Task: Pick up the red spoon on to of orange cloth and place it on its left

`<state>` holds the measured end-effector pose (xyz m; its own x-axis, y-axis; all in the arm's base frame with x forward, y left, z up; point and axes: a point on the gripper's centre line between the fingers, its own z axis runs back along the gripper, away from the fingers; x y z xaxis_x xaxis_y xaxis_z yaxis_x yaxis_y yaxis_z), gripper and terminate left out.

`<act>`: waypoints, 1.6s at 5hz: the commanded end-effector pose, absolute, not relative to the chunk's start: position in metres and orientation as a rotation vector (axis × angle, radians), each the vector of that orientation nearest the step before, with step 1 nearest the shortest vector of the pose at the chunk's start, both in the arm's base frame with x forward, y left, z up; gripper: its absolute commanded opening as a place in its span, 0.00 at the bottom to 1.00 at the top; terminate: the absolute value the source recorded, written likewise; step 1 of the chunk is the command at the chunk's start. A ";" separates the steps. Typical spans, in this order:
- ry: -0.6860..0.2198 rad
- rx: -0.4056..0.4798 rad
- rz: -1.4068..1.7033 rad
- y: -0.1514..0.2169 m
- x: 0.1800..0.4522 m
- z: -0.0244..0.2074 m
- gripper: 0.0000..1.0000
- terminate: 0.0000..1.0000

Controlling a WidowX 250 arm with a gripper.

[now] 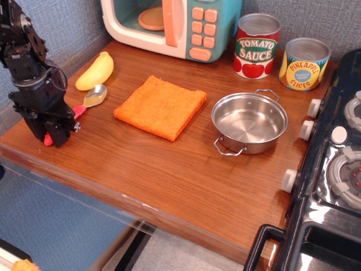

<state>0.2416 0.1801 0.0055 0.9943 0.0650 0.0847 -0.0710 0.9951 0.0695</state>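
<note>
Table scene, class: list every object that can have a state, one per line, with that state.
Spoon: off the cloth, low at its left, handle in the gripper.
Gripper: jaws shut on the spoon handle.
Cloth: flat, bare.
Pot: upright, empty.
Banana: lying behind the spoon.
Microwave: door shut, plate inside.
Tomato can: upright, closed.
Pineapple can: upright, closed.

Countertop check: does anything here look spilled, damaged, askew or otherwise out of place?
Nothing stands out. The orange cloth lies flat and bare; the red spoon is left of it, its handle at the gripper, beside the banana. The pot and both cans are upright, with no spill visible.
</note>
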 end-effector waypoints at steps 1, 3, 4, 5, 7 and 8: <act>-0.105 0.055 0.075 0.185 0.232 0.015 1.00 0.00; -0.199 0.026 -0.043 0.169 0.229 0.053 1.00 0.00; -0.207 -0.009 -0.045 0.164 0.226 0.061 1.00 0.00; -0.187 -0.012 -0.047 0.161 0.226 0.059 1.00 0.00; -0.167 -0.014 -0.049 0.157 0.228 0.056 1.00 0.00; -0.167 -0.014 -0.049 0.157 0.228 0.056 1.00 1.00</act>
